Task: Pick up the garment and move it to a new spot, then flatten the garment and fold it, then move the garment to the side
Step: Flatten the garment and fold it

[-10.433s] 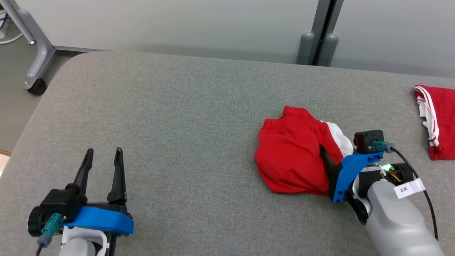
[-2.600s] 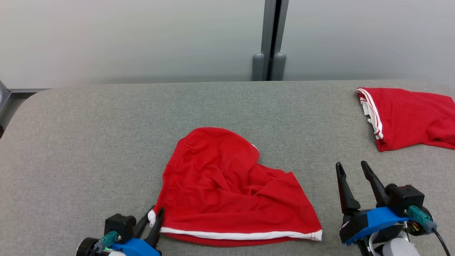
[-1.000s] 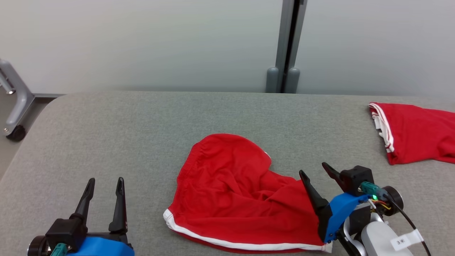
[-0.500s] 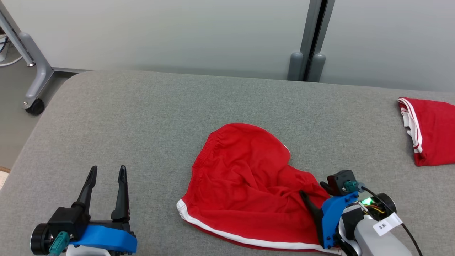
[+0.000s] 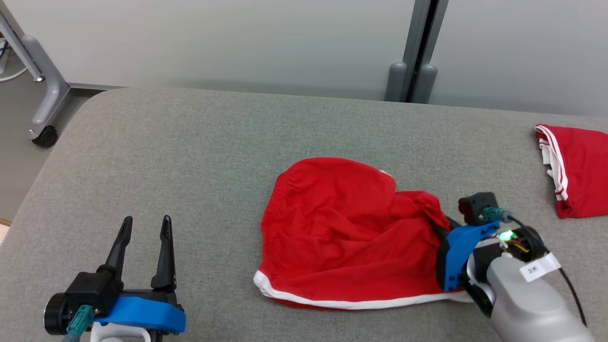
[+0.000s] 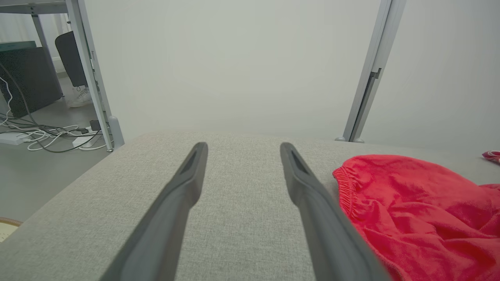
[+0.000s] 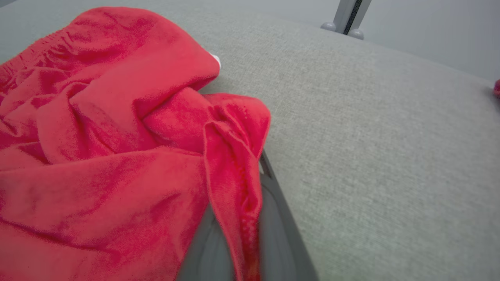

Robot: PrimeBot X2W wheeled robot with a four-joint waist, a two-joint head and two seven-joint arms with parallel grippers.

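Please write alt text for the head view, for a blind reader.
The right gripper is shut on the right edge of a crumpled red garment on the grey table. The left gripper is open at lower left; another red garment lies at the far right.

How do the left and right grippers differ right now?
The left gripper stands open; the right gripper is shut. The left gripper holds nothing, over bare table beside the garment; the right gripper pinches a fold at its right edge. Both sit low near the table's front edge.

right gripper (image 7: 247,177) pinches a fold of the red garment (image 7: 97,136)
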